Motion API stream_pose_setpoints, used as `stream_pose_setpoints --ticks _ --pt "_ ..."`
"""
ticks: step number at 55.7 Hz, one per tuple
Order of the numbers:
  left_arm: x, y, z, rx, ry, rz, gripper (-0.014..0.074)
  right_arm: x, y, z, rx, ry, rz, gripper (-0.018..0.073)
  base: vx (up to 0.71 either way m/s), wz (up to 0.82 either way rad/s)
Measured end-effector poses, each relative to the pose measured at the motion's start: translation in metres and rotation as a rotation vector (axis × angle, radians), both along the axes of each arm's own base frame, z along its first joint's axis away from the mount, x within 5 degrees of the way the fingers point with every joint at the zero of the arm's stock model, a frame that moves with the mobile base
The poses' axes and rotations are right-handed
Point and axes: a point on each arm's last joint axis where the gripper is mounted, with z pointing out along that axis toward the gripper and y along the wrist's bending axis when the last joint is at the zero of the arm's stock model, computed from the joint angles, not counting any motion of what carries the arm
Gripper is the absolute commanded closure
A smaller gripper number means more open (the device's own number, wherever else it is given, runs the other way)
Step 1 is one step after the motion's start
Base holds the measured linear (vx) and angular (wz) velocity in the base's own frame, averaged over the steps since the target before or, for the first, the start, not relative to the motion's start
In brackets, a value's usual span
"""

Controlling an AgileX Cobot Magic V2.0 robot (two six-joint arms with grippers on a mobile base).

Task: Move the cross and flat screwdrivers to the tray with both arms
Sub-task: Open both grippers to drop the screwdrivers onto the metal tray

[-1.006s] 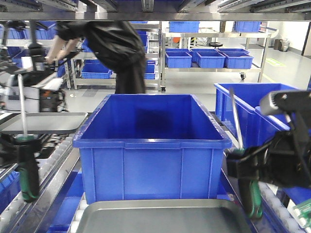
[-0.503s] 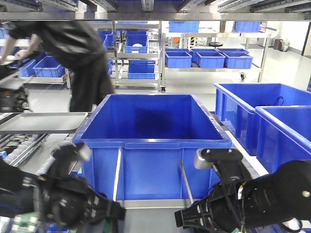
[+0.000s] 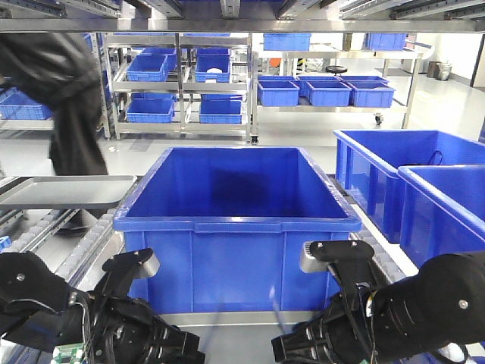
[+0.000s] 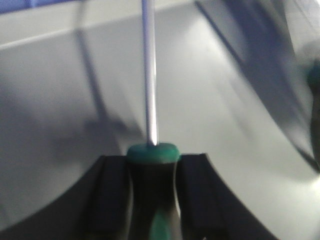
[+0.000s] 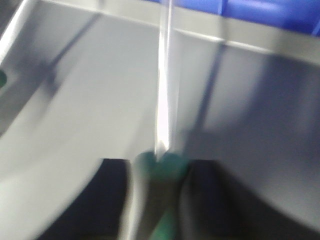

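within the last second both arms had dropped from raised to low over the tray [image 4: 240, 100]: left gripper [image 4: 152, 165] clamped its screwdriver [image 4: 150, 75], right gripper [image 5: 160, 170] clamped the other screwdriver [image 5: 164, 90], both unreleased above the tray floor.

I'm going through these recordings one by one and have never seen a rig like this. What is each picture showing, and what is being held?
It is a two-armed robot. The front picture looks ahead from its body: the left arm and right arm are the black shapes at the bottom, bent over a silver tray before a blue crate. The other two pictures come from cameras on the wrists. Each shows that arm's end effector gripping a green-and-black screwdriver handle, the left screwdriver and the right screwdriver, steel shafts pointing away over the tray floor. The right wrist picture is blurred. Neither tip is visible.
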Motion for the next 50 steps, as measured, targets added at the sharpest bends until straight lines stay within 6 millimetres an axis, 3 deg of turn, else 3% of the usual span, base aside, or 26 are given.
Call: stream_pose_setpoints --ticks 8,14,26,34,41,50 --pt "-0.002 0.003 0.013 -0.013 -0.061 0.016 0.016 0.0 -0.001 0.007 0.018 -0.043 -0.007 -0.002 0.0 0.0" --pt "-0.008 0.007 0.031 -0.036 -0.136 0.035 0.016 -0.009 -0.005 0.024 0.046 -0.1 -0.009 -0.0021 0.0 0.0" --pt "-0.037 0.026 0.097 -0.12 -0.424 0.098 0.016 -0.042 -0.023 0.076 0.114 -0.284 -0.008 -0.0021 0.0 0.0" --pt "-0.066 0.041 0.136 -0.168 -0.601 0.112 0.016 -0.06 -0.032 0.098 0.145 -0.378 -0.009 -0.0021 0.0 0.0" --pt "-0.083 0.048 0.151 -0.196 -0.662 0.113 0.0163 -0.072 -0.038 0.11 0.166 -0.427 -0.01 -0.0021 0.0 0.0" --pt "-0.09 0.051 0.157 -0.207 -0.688 0.114 0.0163 -0.077 -0.04 0.114 0.174 -0.444 -0.01 -0.0021 0.0 0.0"
